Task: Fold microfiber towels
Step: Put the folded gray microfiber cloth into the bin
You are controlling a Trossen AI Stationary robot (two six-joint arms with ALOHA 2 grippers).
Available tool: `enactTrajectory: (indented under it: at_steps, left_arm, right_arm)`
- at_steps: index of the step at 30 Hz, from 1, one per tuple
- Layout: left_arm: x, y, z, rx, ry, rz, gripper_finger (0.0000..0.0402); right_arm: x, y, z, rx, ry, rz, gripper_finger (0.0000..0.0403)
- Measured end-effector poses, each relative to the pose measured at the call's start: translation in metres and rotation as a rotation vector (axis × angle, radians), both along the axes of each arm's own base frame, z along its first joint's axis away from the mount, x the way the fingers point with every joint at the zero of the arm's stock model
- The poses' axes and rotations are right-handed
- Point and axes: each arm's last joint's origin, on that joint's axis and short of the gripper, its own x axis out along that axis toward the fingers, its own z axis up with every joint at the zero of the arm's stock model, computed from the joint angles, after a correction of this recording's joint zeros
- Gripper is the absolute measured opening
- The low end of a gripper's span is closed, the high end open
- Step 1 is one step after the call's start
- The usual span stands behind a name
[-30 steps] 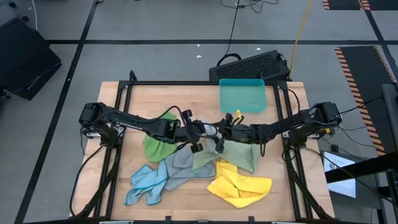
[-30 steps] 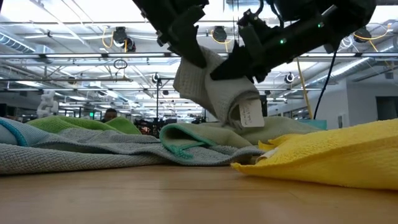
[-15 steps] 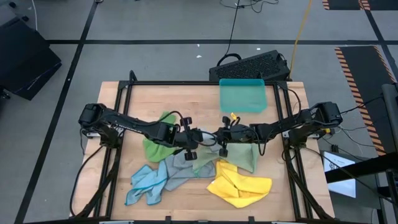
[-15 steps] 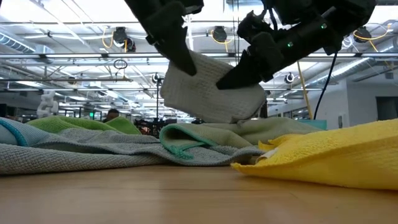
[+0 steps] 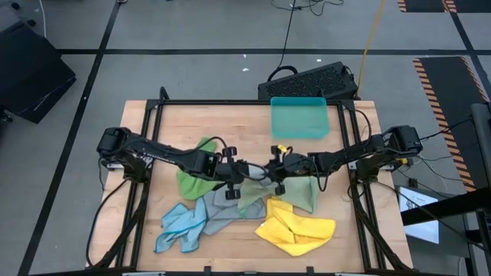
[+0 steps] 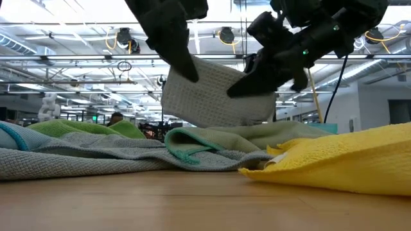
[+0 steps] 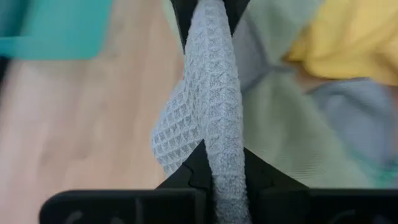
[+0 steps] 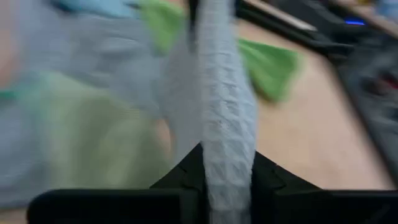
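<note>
Low view: your left claw and right claw are each clamped on an end of a pale grey waffle-weave microfiber towel, holding it stretched in the air between them. It hangs above the pale green cloth mid-counter, beside the yellow towel. Teal plastic tray sits at the far edge.

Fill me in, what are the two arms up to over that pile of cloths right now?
Both arms meet over the middle of the table. The left gripper and right gripper each pinch an edge of one white waffle-weave towel, holding it stretched between them above the pile. The pale green towel, grey towel, light blue towel, bright green towel and yellow towel lie unfolded below.
</note>
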Motion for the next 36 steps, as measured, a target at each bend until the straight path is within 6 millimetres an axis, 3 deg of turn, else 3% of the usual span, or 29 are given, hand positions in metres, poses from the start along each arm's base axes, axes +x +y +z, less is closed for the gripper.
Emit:
enactTrajectory:
  at_steps: [4,8,14,20,26,30,36]
  left_arm:
    - [-0.001,0.01,-0.002,0.034,0.025,0.045,0.0034]
    - [0.0,0.013,-0.003,0.058,0.034,0.04,0.0019]
    - [0.002,0.011,-0.001,0.11,0.024,-0.041,0.0019]
    - [0.004,0.011,-0.002,0.207,0.0,0.015,0.0021]
    - [-0.002,0.03,-0.02,0.386,0.0,0.184,0.0016]
    - [-0.003,0.037,-0.036,0.361,-0.034,0.173,0.0021]
    - [-0.005,0.034,-0.051,0.323,-0.096,0.147,0.0016]
  right_arm:
    - [-0.002,-0.004,0.001,-0.11,0.019,-0.075,0.0067]
    - [-0.006,-0.005,0.002,-0.102,0.062,0.03,0.0068]
    - [-0.007,-0.013,0.001,-0.07,0.083,0.052,0.0017]
    - [-0.005,-0.021,0.004,-0.134,0.06,-0.019,0.0024]
    - [-0.003,-0.046,0.012,-0.219,-0.01,-0.166,0.0014]
    - [-0.004,-0.054,0.011,-0.156,-0.009,-0.117,0.0019]
    - [-0.006,-0.048,0.003,-0.048,0.055,-0.01,0.0024]
